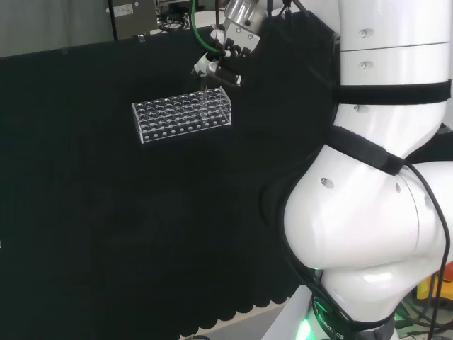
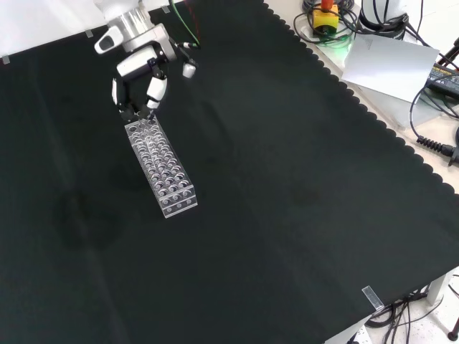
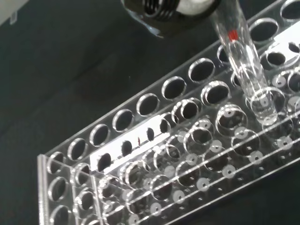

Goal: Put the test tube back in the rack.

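A clear plastic rack (image 1: 182,113) with several rows of holes lies on the black cloth. The hand (image 1: 225,60) hovers over its right end in the head view, the far end (image 2: 143,129) in the front view. Its fingers are curled round a clear test tube (image 1: 206,95), which hangs upright below them. Close up, the test tube (image 3: 243,56) has a red mark near its upper part. Its rounded lower end meets a hole in the rack's top plate (image 3: 140,159); how deep it sits I cannot tell. The hand (image 2: 140,75) hides the tube in the front view.
Black cloth covers the bench around the rack (image 2: 163,168). The arm's white links (image 1: 382,177) stand at the right of the head view. Cables, a grey sheet (image 2: 391,64) and a yellow and red button (image 2: 324,16) lie beyond the cloth's scalloped edge.
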You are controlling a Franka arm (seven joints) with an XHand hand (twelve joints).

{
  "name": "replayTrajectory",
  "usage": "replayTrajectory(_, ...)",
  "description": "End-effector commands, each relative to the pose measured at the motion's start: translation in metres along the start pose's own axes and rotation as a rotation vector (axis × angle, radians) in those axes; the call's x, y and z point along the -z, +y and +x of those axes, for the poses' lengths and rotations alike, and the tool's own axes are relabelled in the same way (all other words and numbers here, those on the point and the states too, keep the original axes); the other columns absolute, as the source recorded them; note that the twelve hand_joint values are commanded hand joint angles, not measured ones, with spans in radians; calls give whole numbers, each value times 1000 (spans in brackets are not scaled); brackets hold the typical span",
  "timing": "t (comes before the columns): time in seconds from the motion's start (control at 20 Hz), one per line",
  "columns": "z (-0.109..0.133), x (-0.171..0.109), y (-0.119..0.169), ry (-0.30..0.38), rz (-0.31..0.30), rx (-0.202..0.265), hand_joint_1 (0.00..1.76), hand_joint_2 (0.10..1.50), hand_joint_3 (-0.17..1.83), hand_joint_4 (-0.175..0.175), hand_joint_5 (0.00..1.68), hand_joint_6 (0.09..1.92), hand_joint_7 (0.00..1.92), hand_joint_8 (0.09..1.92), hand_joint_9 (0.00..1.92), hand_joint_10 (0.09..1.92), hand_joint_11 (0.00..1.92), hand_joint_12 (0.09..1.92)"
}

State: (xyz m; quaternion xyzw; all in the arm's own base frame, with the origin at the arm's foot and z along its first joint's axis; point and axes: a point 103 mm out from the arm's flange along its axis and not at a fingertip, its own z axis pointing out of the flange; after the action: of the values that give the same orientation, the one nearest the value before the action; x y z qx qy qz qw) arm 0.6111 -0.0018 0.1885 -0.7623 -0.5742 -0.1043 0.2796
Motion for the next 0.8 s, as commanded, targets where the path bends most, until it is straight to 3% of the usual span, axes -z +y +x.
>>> replayTrajectory(0.05, 13, 34, -18, 35, -7, 37, 1149, 966, -111, -16, 942, 539, 697, 875, 878, 770, 600, 1389)
replayTrajectory(0.3, 32, 71, -30, 9, -37, 72, 1132, 991, -174, 3, 860, 563, 612, 882, 792, 781, 562, 1402)
replayTrajectory(0.8, 74, 166, -63, -23, -134, 135, 1122, 992, -175, 3, 818, 565, 591, 879, 777, 779, 555, 1402)
